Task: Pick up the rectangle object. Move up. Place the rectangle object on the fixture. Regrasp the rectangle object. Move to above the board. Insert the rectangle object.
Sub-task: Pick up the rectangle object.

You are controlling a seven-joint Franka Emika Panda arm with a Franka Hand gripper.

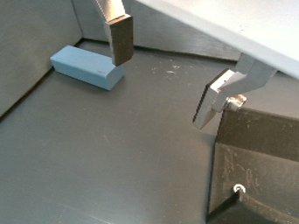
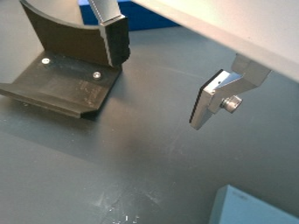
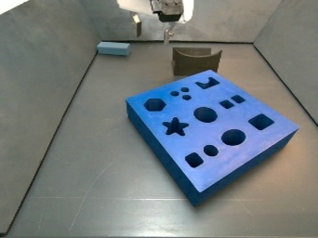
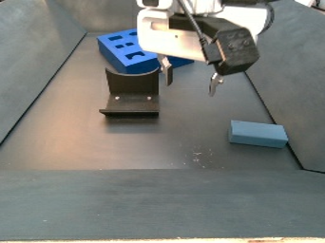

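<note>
**Rectangle object lies flat on the floor, not yet gripped**

Rectangle object [image 1: 87, 67], a pale-blue slab, rests flat on the dark floor [image 1: 105, 149] in a wrist view, just beside one silver finger [image 1: 118, 39] and outside the gap. The gripper [image 1: 163, 83] hangs above with its fingers spread wide and nothing between them, so the pick-up looks not yet begun. A corner of the dark fixture [image 1: 251, 162] also shows in this view.

In a wrist view from the opposite side, the gripper [image 2: 162, 74] again shows released, empty fingers. The fixture [image 2: 65, 66] stands beside one finger, its base plate bolted down. Only a corner of the rectangle object [image 2: 260, 210] reaches the frame edge.

In a side view, the rectangle object [image 3: 114, 48] lies near the far wall, well apart from the board [image 3: 211, 130]. The fixture [image 3: 194, 59] stands between them, probably so the slab can be parked there for a regrasp. The gripper [image 3: 165, 23] hovers near the slab and fixture.

In a side view from the opposite end, the gripper [image 4: 188, 78] hangs between the fixture [image 4: 132, 90] and the rectangle object [image 4: 258, 134], touching neither. The board [image 4: 133, 47] sits behind the fixture, cut-outs facing up, ready to receive the slab.
</note>
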